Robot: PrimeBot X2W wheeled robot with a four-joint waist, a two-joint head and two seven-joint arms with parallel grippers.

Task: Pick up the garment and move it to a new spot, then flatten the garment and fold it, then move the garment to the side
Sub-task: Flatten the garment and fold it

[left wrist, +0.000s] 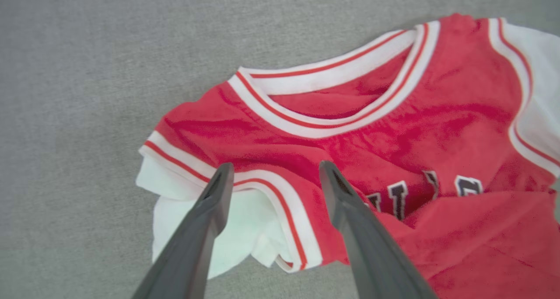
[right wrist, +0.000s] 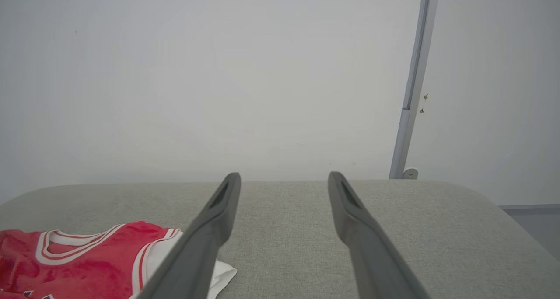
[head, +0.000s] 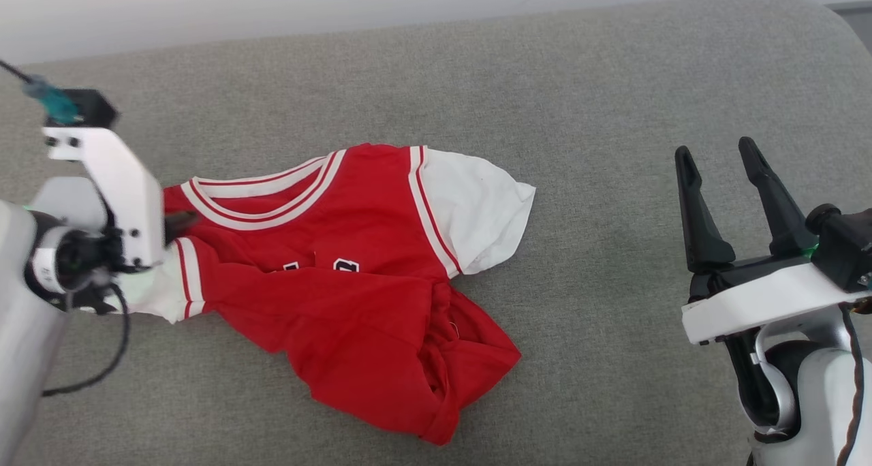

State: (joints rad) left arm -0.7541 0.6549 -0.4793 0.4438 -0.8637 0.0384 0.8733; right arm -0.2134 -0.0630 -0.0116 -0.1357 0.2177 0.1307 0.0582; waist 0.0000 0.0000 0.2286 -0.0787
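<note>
The red garment [head: 354, 275] lies crumpled in the middle of the grey cushion, collar toward the far left. One white sleeve [head: 477, 207] is spread out at the right. Its lower part is folded up over the black-and-white print [left wrist: 398, 196]. My left gripper [left wrist: 275, 168] is open, its fingers straddling the striped seam of the other white sleeve [left wrist: 236, 233] well above the cloth; in the head view it [head: 176, 224] sits at the garment's left edge. Well to the right of the garment [right wrist: 87, 259], my right gripper [head: 719, 156] stands open and holds nothing.
The grey fabric cushion [head: 579, 78] stretches wide, with a rounded far right corner. A pale wall rises behind it, with a thin metal post [right wrist: 411, 93] at the right. A black cable [head: 102, 377] hangs from my left arm.
</note>
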